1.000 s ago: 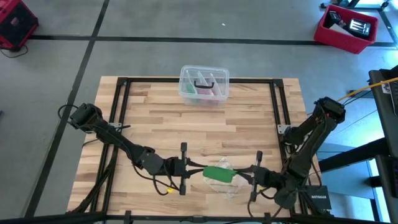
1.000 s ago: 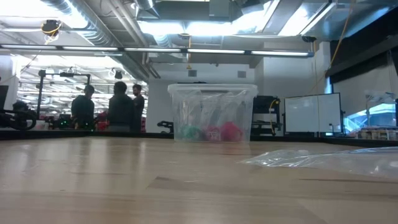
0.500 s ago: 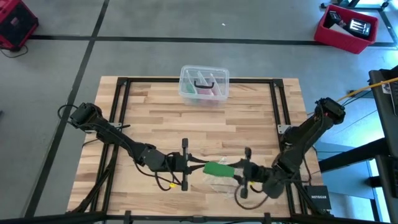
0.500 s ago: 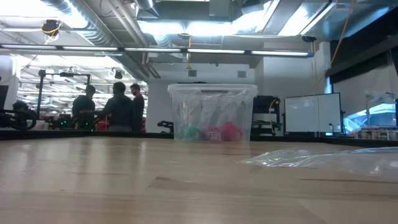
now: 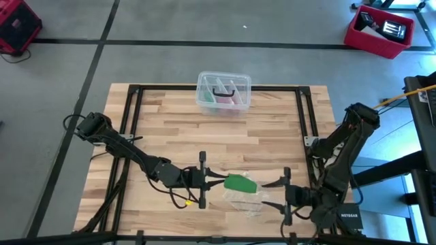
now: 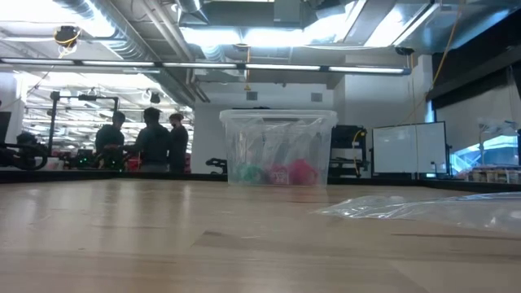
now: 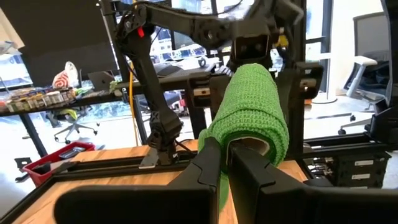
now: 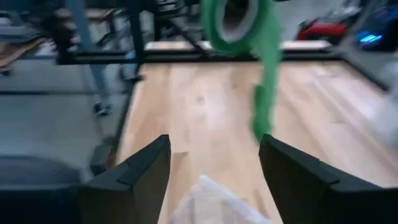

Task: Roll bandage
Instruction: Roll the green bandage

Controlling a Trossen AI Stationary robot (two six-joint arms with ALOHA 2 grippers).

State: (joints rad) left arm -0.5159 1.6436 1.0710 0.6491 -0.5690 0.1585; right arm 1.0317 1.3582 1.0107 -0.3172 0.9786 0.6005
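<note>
soft roll, loose tail

the bandage (image 5: 239,183) sits near the front of the tabletop (image 5: 272,136), pinched at its hollow core by the left tool (image 7: 225,163), whose fingers are closed on the roll. the right tool (image 5: 272,193) stands just beside it, spread wide and empty. the knit looks light, squashy and stretchy; a free tail hangs down. best hold, likely: that tail's end.

**Non-task items in view**

Wooden worktop (image 5: 170,129), framed by dark rails. A clear plastic box (image 5: 223,92) with lid sits at the far edge, centre, holding pink and green items. Crumpled clear plastic wrap (image 5: 244,201) lies near the front edge. Red bin (image 5: 379,30) on the floor beyond. Three people (image 6: 146,140) stand in the background.
</note>
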